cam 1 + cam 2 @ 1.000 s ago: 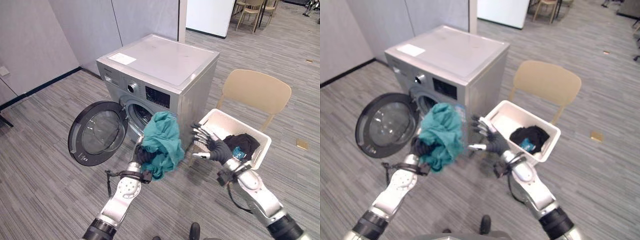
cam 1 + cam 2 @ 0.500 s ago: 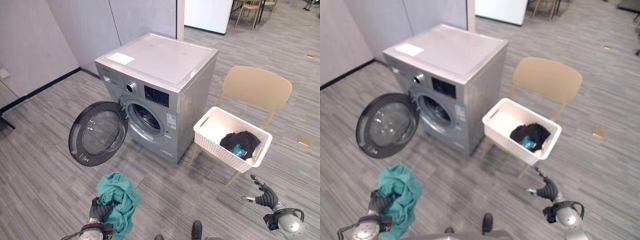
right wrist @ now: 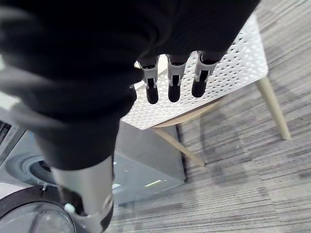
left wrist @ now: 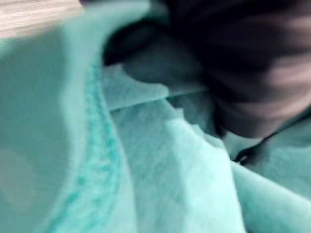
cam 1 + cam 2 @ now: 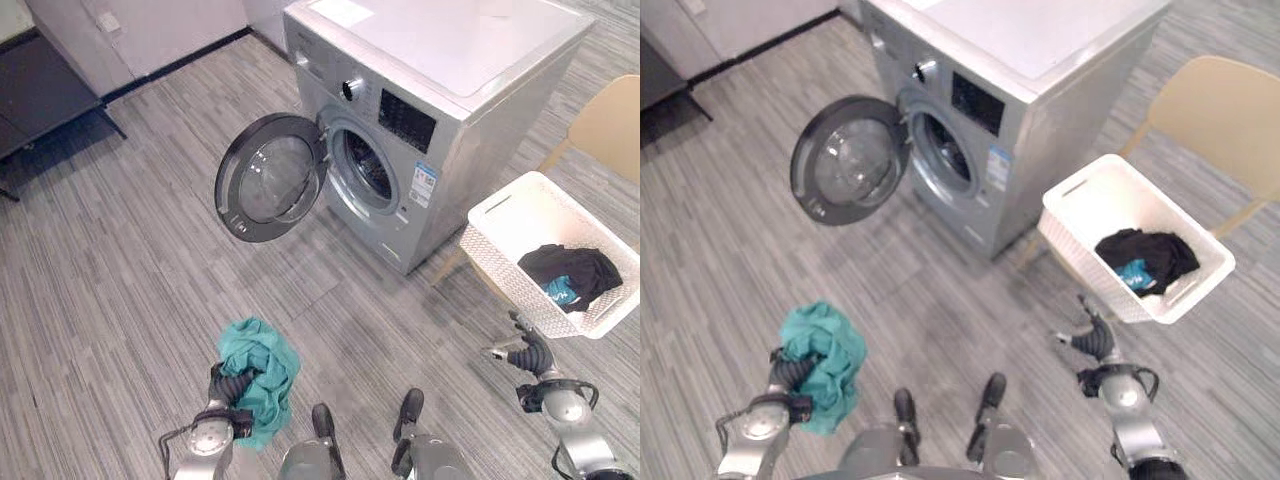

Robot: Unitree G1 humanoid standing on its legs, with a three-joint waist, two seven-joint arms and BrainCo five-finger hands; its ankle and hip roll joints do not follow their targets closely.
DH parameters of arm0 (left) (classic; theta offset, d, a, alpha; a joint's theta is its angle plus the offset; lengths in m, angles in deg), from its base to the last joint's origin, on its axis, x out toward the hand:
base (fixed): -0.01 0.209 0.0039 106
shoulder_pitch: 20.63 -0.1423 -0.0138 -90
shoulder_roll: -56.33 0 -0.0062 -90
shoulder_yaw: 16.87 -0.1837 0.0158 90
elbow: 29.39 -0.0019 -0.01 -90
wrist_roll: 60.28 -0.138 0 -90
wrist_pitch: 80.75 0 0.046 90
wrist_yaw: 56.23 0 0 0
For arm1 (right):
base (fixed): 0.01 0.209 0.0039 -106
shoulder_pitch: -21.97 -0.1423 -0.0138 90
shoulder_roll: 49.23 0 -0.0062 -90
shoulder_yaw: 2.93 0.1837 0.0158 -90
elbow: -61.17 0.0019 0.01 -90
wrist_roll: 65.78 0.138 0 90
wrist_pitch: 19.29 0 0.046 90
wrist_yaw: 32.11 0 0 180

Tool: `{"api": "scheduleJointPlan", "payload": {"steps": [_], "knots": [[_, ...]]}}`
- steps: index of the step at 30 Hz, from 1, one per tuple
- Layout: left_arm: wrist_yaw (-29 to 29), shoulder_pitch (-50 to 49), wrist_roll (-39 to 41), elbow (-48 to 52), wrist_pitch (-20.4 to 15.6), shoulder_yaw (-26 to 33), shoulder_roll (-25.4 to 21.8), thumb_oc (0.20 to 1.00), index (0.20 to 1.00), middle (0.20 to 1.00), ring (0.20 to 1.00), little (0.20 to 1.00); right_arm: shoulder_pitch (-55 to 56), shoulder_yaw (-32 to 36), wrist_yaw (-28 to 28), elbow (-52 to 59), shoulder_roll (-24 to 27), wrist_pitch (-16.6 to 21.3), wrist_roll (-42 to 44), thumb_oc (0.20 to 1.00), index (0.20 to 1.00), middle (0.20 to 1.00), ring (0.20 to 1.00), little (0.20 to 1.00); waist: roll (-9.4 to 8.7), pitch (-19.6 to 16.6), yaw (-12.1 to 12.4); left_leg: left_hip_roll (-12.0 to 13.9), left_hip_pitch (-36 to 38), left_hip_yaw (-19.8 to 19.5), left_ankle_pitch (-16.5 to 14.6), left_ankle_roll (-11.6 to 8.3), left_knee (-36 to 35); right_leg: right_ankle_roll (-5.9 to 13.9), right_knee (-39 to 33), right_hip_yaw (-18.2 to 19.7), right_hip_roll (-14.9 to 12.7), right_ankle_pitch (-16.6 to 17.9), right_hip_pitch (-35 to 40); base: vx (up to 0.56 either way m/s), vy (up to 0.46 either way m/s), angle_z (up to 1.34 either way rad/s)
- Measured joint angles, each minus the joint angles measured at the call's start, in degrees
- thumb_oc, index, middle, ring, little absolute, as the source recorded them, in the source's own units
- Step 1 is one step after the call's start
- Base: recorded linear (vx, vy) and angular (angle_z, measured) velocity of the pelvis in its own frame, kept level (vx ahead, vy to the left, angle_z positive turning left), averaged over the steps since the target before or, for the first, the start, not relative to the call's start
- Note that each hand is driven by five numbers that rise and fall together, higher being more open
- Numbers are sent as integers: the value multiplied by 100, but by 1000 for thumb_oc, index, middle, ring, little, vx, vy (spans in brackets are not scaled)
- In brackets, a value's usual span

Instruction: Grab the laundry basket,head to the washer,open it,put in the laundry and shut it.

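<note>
Nearest the robot, low on its left side, the left hand [image 5: 228, 387] has its dark fingers curled into a bunched teal garment [image 5: 258, 368], which hangs down around the hand above the floor [image 5: 120, 260]; in the left wrist view the cloth [image 4: 146, 160] crowds right up against the dark cover. Low on the other side, the right hand [image 5: 1092, 340] holds nothing, its fingers [image 3: 174, 82] straight and a little apart, pointing toward the basket. From here the main risk, as I judge it, is the garment: it is held by a clump rather than gathered, so loose folds could slip free or drag on the floor on the way to the machine, or catch on the lip of the opening and spill out when pushed in. Farther off to the right, the white laundry basket [image 5: 1110, 205] sits on a tan chair [image 5: 1220, 110] beside the washer, with dark clothes and a bit of blue [image 5: 1145, 258] in it, so that load is not yet done; a careless reach could tip the basket off the seat. Farthest, the washer [image 5: 440, 90] stands with its round door [image 5: 268, 178] swung wide open to the left, well apart from both hands, and an arm coming in from that side could knock it
</note>
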Motion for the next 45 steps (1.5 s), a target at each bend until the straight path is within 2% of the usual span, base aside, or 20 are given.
{"api": "scheduleJointPlan", "payload": {"steps": [2,4,7,9,12,15,17,20,22,23,25,26,28,30,32,35,37,41,43,45], "knots": [[9,3,-25,21,4,8,-117,200,200,200,200,200,21,-154,17,2,-314,-24,0,1000,1000,1000,1000,1000,-256,-1,12,-274,76,-30,-146,206,30,225,574,101,-310,-69,-148,205,274,5],[21,89,-40,32,11,-9,-258,200,200,200,200,200,99,-386,3,42,-363,-36,-1,1000,1000,1000,1000,1000,-286,-18,-24,-280,61,-35,-111,290,144,230,1162,246,-542,-208,-383,96,128,22],[94,243,-89,121,9,5,-500,200,200,200,200,200,164,-559,-85,155,-396,-63,-1,1000,1000,1000,1000,1000,-304,12,-84,-377,64,-372,-132,452,108,273,2346,1082,-463,-784,-1004,119,81,32],[115,351,-93,111,7,30,-587,200,200,200,200,200,76,-592,-108,225,-374,-56,-1,1000,1000,1000,1000,1000,-229,59,-154,-375,129,-540,-123,505,-18,273,2272,1485,20,-944,-1237,224,34,40],[90,480,-130,104,3,-118,-536,200,200,200,200,200,21,-588,-104,221,-289,-53,0,1000,1000,1000,1000,1000,-249,123,-283,-575,401,-843,-260,668,-192,339,1726,1472,426,-897,-1619,369,-31,65],[59,536,-355,99,6,-364,-448,200,200,200,200,200,59,-593,-139,-3,-283,-62,-3,1000,1000,1000,1000,1000,-246,145,-331,-766,767,-1257,-460,522,-244,507,640,994,313,-739,-1808,316,-97,80],[31,449,-496,161,4,-442,-437,200,200,200,200,200,157,-594,-179,-58,-282,-64,-3,1000,1000,1000,1000,1000,-261,141,-320,-800,1094,-1356,-586,398,-315,510,654,846,230,-716,-1635,380,-179,53],[-78,373,-537,339,1,-665,-385,200,200,200,200,200,275,-592,-233,-65,-240,-64,-3,1000,1000,1000,1000,1000,-43,105,-435,-486,1307,-1677,-774,143,42,228,807,861,426,-321,-1239,178,-97,78],[-173,317,-537,448,-24,-693,-352,200,200,200,200,200,166,-571,-235,-47,-147,-23,0,1000,1000,1000,1000,1000,-57,53,-448,-286,1335,-1435,-723,-18,518,-275,587,902,697,44,-819,246,-133,45],[-176,307,-536,446,-23,-694,-342,200,200,200,200,200,109,-559,-235,-28,-137,2,0,1000,1000,1000,1000,1000,-83,37,-423,-220,1240,-1312,-721,-25,919,-336,485,957,751,4,-668,193,-78,2],[-180,281,-535,442,-36,-704,-304,200,200,200,200,200,26,-553,-227,46,-81,67,5,1000,1000,1000,1000,1000,-165,-107,-387,-112,800,-1055,-880,-264,1831,-936,276,1181,789,83,-418,125,-7,-32],[-189,370,-535,447,-33,-722,-295,200,200,200,200,200,-32,-543,-210,-6,-50,89,37,1000,1000,1000,1000,1000,-173,-137,-444,-113,472,-1068,-1009,-418,2085,-952,134,1254,792,-4,-339,154,24,-23],[-195,507,-535,471,-46,-800,-285,200,200,200,200,200,-75,-552,-219,-66,-4,22,49,1000,1000,1000,1000,1000,-208,-119,-445,-83,160,-858,-1066,-348,1786,-971,-4,1334,840,67,-162,131,22,-24],[-212,597,-540,455,-37,-896,-300,200,200,200,200,200,-10,-572,-204,-66,-9,40,57,1000,1000,1000,1000,1000,-298,-89,-512,-94,-151,-932,-929,-363,1007,-829,-188,1417,885,-42,275,247,91,-41],[-206,755,-709,417,-66,-1016,-303,200,200,200,200,200,29,-645,-188,-214,-22,35,58,1000,1000,1000,1000,1000,-389,-80,-501,44,-847,-980,-156,-401,423,-664,-194,1487,970,-381,403,329,175,-55],[-189,763,-733,245,-21,-1135,-305,200,200,200,200,200,28,-791,-186,-500,-107,14,56,1000,1000,1000,1000,1000,-384,-82,-342,228,-1116,-1726,407,-442,-277,-570,-189,1710,1184,-476,582,245,183,-66],[-165,755,-746,156,1,-1150,-307,200,200,200,200,200,20,-795,-186,-529,-145,5,54,1000,1000,1000,1000,1000,-386,-81,-224,275,-1180,-2197,446,-470,-285,-586,-186,1977,1267,-505,692,264,245,-88],[-169,884,-754,161,1,-1346,-280,200,200,200,200,200,159,-743,-131,-493,-33,-7,47,1000,1000,1000,1000,1000,-70,-178,-460,233,-837,-1986,589,-258,59,-354,-92,2485,1095,-798,1096,376,424,-81],[-173,953,-760,214,8,-1401,-333,200,200,200,200,200,118,-773,-100,-450,-107,-44,46,1000,1000,1000,1000,1000,-83,-193,-464,-25,-565,-1413,735,0,-48,46,589,2769,641,-1166,805,219,426,-84],[-253,807,-773,264,52,-1550,-484,200,200,200,200,200,-104,-828,-100,-432,-183,-54,41,1000,1000,1000,1000,1000,-125,-182,-396,-167,-431,-778,561,228,-103,143,1192,2800,384,-1249,319,85,268,-129]]}}
